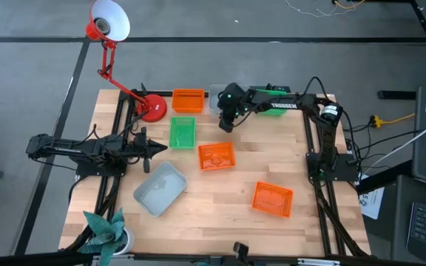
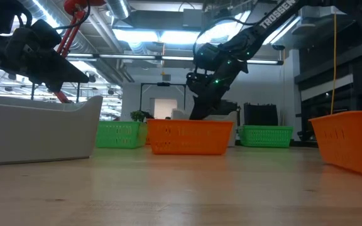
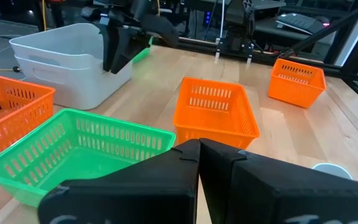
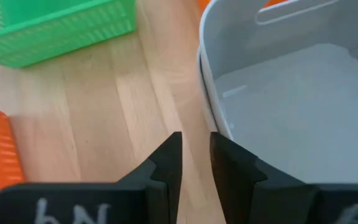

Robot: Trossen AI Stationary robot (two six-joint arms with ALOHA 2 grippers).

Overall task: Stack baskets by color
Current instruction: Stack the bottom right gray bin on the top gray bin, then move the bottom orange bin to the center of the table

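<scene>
Grey basket rim sits just right of your right gripper in its wrist view; jaws part-open, empty. Left gripper clenched, idle.

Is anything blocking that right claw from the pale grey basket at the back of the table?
Nothing visible. The right gripper hangs right at the rim of the grey basket, its fingers beside the basket's wall and slightly apart. Only bare table lies beside it; the green basket sits apart.

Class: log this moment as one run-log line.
right tool: at grey basket rim, partly open | left tool: shut, idle | baskets: two grey stacked, others unstacked
</scene>
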